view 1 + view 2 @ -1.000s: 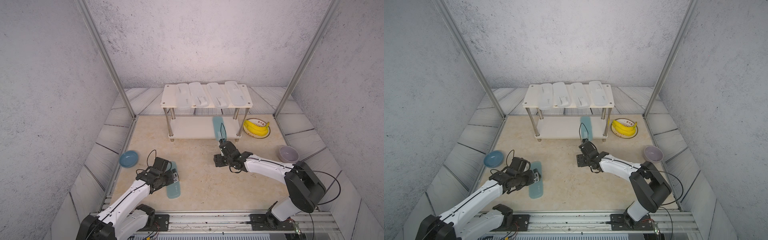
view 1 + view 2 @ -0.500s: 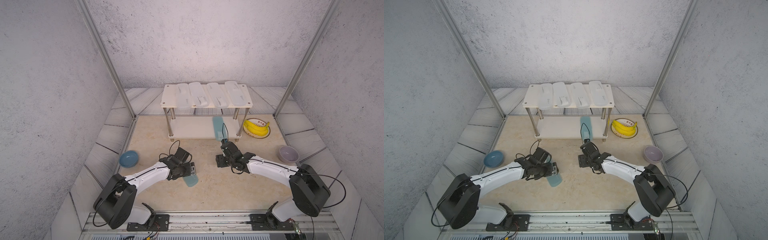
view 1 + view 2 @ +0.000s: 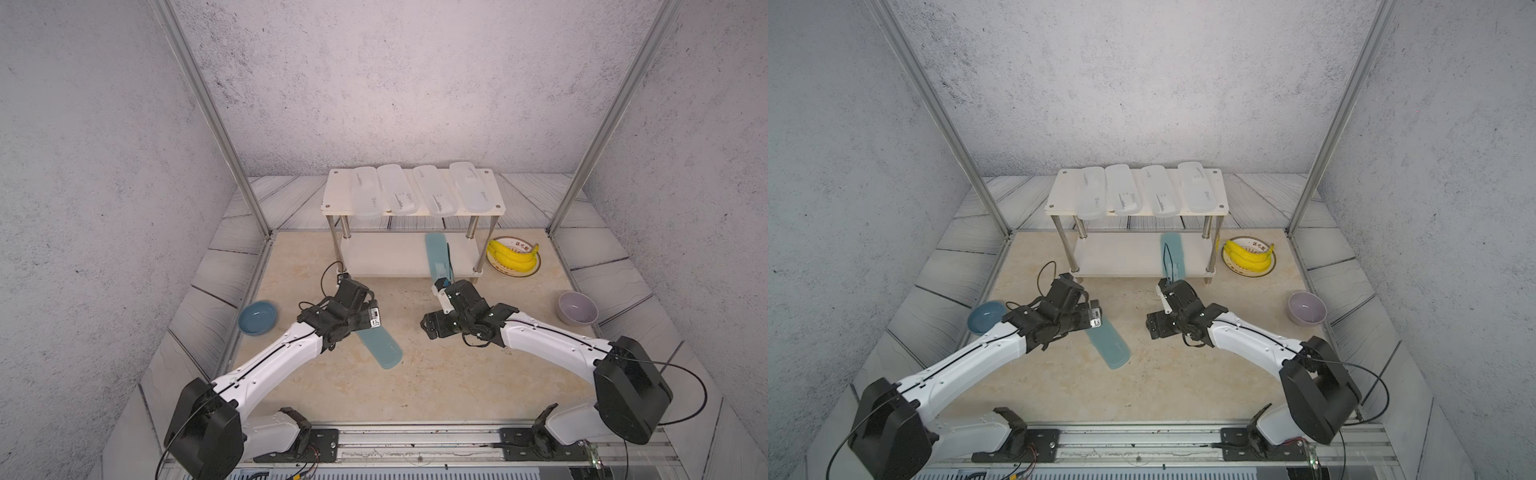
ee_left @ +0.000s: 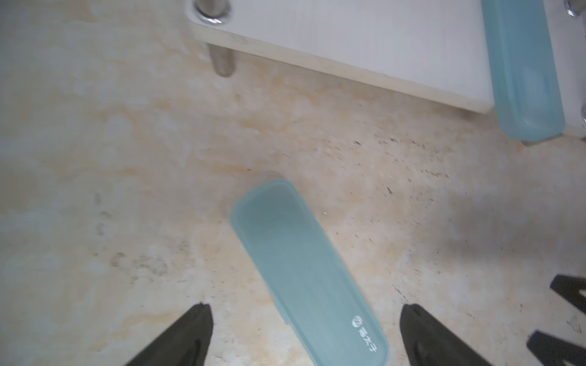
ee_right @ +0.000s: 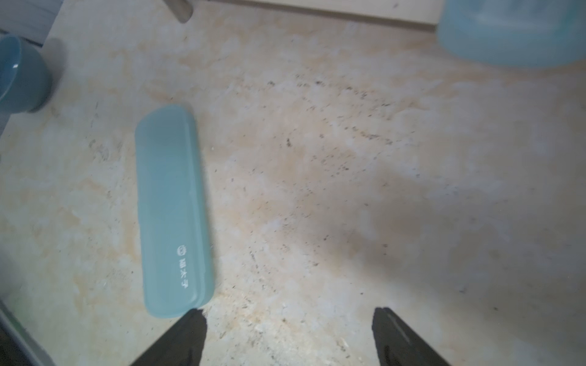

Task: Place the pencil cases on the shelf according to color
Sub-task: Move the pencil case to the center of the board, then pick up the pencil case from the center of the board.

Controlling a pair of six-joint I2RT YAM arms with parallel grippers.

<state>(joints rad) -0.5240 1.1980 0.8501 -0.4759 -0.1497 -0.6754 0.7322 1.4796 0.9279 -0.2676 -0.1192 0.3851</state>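
The left hand (image 4: 306, 307) is released, its two black fingers (image 4: 196, 329) spread wide. The near end of the loose teal case (image 4: 304, 269) lies flat on the desk (image 3: 415, 395) in the gap between them, and neither finger touches it. The case's long axis runs forward from this hand and slants across the gap, so its printed end sits closer to one finger than the other.

The right hand (image 5: 289, 310) is also released, with nothing between its fingers. For this hand the same case lies off to the side, outside one finger. The left hand is therefore the nearer and better placed; I judge it needs to turn at the wrist to close squarely across the case's narrow width.

Ahead of both hands stands the shelf (image 3: 332, 195). The shelved teal case (image 3: 436, 257) rests on its lower board (image 3: 382, 253), pointing front to back, with bare board beside it for the loose one. On the top board, four white cases (image 3: 401, 195) lie side by side.
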